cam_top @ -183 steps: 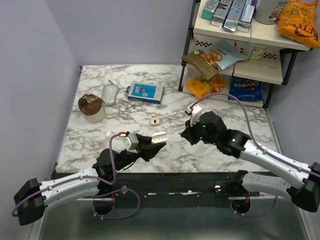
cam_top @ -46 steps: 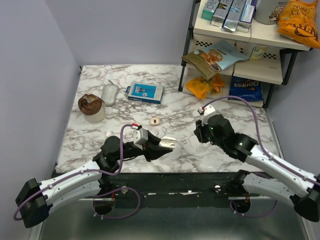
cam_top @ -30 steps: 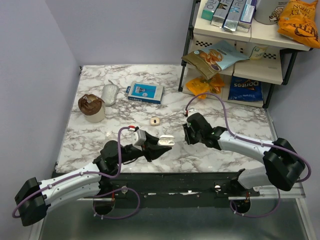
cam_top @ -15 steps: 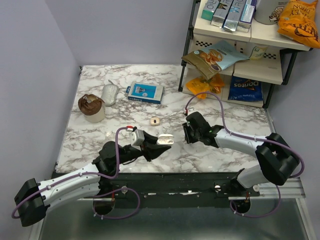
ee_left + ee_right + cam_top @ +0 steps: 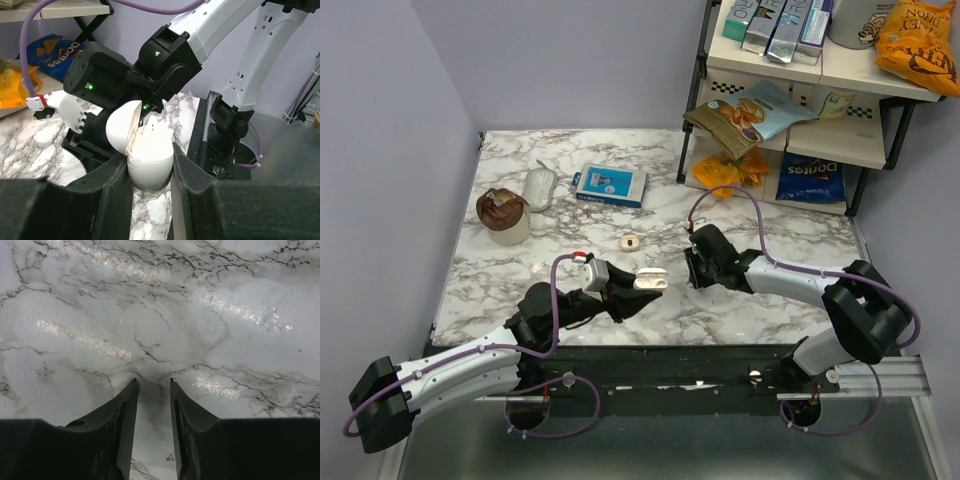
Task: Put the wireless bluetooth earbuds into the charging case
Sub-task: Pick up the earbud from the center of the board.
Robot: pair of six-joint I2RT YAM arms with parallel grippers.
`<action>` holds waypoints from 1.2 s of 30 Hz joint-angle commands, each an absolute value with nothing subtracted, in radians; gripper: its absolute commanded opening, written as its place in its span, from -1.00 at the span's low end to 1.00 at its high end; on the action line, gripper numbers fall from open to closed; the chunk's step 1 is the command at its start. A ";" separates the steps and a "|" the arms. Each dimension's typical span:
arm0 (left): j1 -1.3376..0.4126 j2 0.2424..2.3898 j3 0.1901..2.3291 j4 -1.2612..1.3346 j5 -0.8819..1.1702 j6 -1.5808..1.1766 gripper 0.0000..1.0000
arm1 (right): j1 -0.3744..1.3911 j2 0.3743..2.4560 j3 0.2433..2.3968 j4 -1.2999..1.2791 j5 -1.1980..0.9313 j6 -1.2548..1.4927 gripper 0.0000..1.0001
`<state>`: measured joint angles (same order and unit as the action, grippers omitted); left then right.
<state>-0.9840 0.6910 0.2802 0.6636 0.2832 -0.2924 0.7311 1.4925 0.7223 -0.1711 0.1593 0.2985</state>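
- The left gripper point(image 5: 149, 159) is squeezing the open charging case point(image 5: 150, 142); one earbud point(image 5: 151, 122) is sticking up from it.
- The right gripper point(image 5: 692, 272), jaws slightly parted and empty, is hovering at 3 o'clock from the case.

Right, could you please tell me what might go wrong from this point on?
The right tool sits well below the open charging case pinched in the left tool; a bump could twist the case or knock its lid shut. The stem of a white earbud pokes up from the case and may not be fully seated.
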 commanded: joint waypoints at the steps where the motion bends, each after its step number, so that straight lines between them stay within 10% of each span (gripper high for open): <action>1: -0.991 0.686 0.276 0.678 0.267 -0.287 -1.00 | 0.729 1.516 0.759 -0.186 0.094 0.333 -0.19; 16: -0.999 0.687 0.282 0.664 0.270 -0.288 -1.00 | 0.730 1.526 0.752 -0.158 -0.035 0.437 -0.18; 26: -1.002 0.678 0.279 0.653 0.261 -0.282 -1.00 | 0.730 1.497 0.735 -0.143 -0.023 0.436 -0.84; 36: -1.003 0.675 0.279 0.663 0.128 -0.232 -1.00 | 0.730 1.085 0.719 -0.245 0.008 0.486 -0.98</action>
<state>-0.9970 0.6807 0.2802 0.6476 0.2398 -0.2821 0.7300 1.2747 0.7204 -0.1955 0.0021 0.4480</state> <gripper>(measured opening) 0.372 0.066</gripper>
